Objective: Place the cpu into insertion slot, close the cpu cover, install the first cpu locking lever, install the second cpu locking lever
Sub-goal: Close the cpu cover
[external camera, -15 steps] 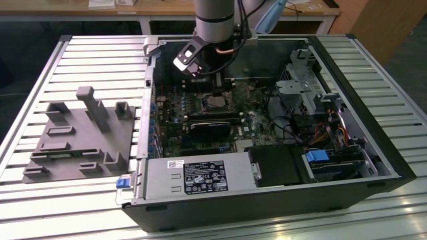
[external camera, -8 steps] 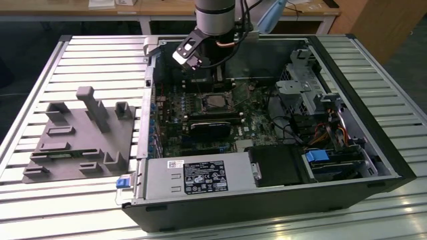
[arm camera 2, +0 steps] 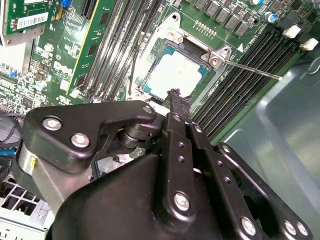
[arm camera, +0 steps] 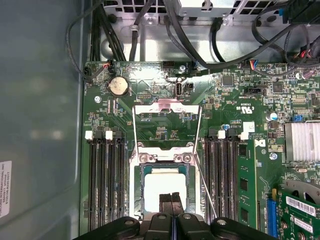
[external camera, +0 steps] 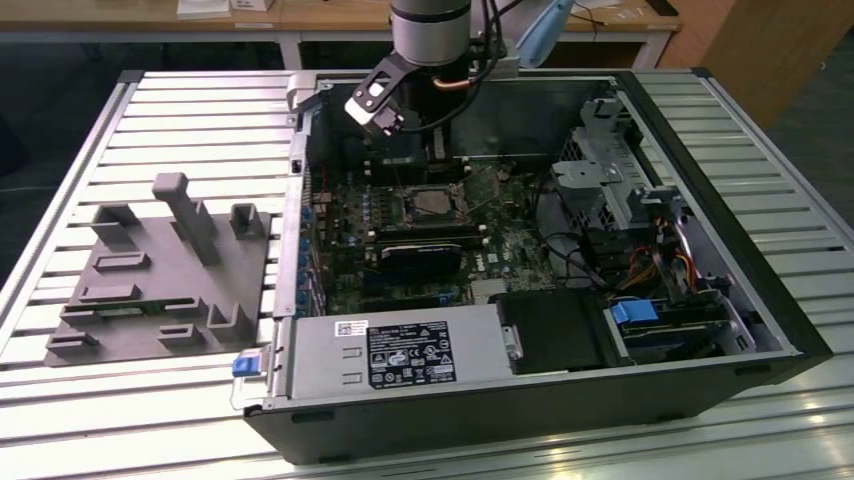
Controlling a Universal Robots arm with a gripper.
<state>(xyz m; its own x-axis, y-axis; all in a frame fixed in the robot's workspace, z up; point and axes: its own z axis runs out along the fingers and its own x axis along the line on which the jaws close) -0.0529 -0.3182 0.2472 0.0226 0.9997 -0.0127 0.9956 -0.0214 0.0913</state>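
Black metal gripper (arm camera: 171, 198) has its jaws pinched together on nothing, tips right over the near edge of the dull silver square cpu (arm camera: 162, 186). The chip sits flat in the black-rimmed square insertion slot (arm camera: 165, 168), so I guess it needs no holding. Beyond the tips, the thin silver frame cpu cover (arm camera: 167, 105) is flipped back open, probably to keep the socket clear.

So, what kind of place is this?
Probably a robotics lab or test workshop: an open computer case lies on a slatted metal table, a robot arm reaches into it, and wooden desks stand behind.
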